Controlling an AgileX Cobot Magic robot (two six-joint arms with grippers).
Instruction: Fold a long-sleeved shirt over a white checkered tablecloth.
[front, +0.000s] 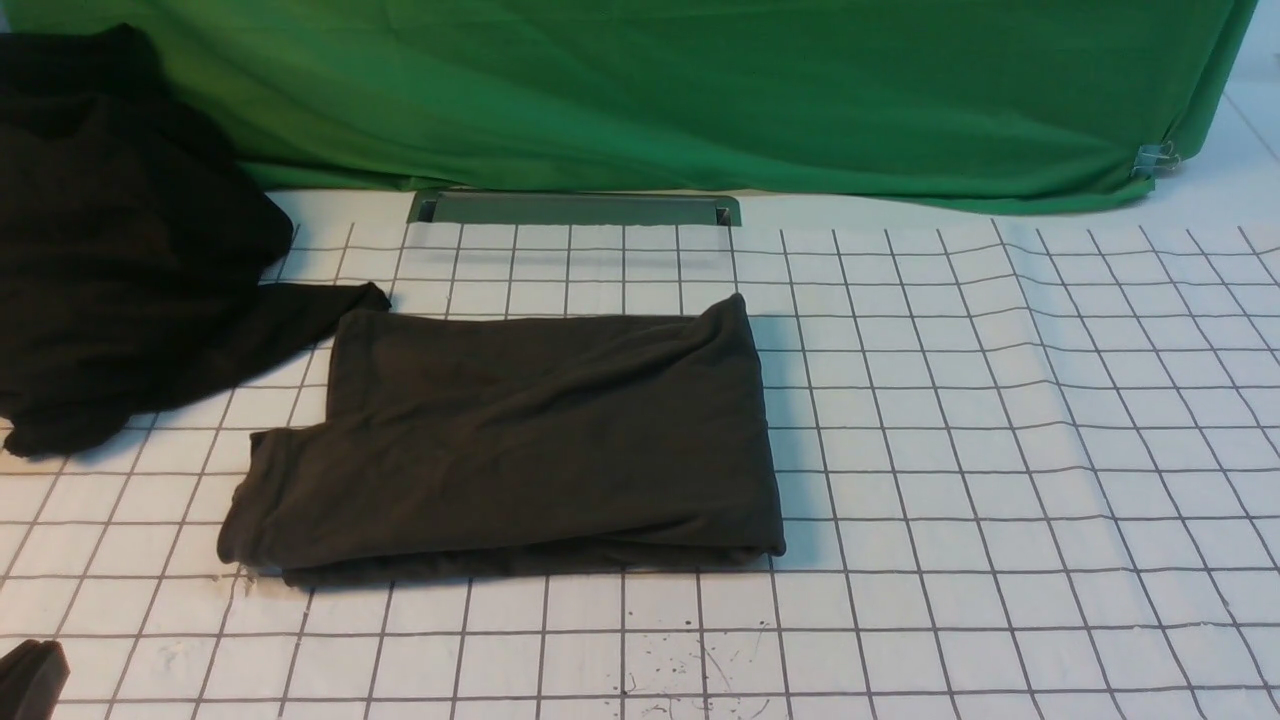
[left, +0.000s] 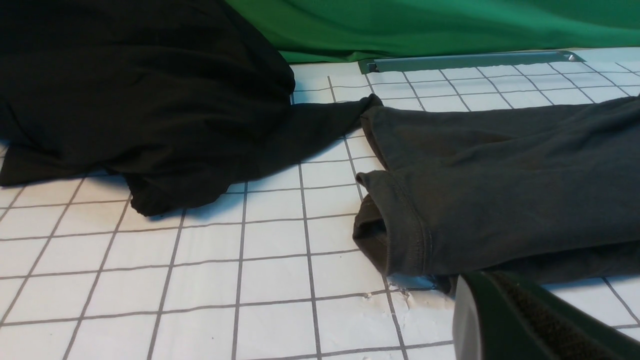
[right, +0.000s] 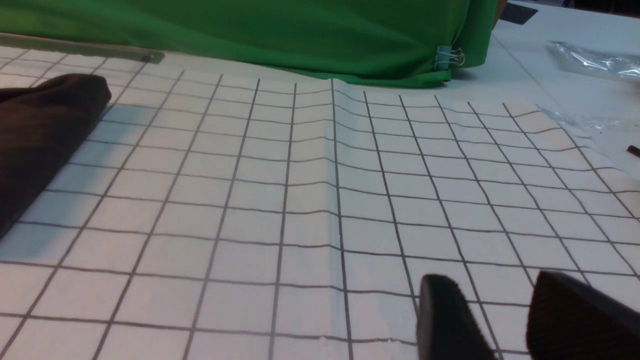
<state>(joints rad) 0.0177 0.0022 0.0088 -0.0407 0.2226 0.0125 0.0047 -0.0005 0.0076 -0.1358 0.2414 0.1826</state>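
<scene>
Folded long-sleeved shirt (front: 520, 440) on white checkered tablecloth (front: 1000, 450), no readable print showing, left gripper (left: 530, 320) closed empty, right gripper (right: 505, 320) parted, empty

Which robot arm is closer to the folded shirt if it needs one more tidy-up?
Probably the left. Its claw sits right by the long-sleeved shirt at the near cuff end, shut. The right claw hovers open above bare white checkered tablecloth.

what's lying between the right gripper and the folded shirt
Nothing: only bare white checkered tablecloth, creased, lies between the right gripper and the long-sleeved shirt. The right wrist view shows it; the front view agrees.
</scene>
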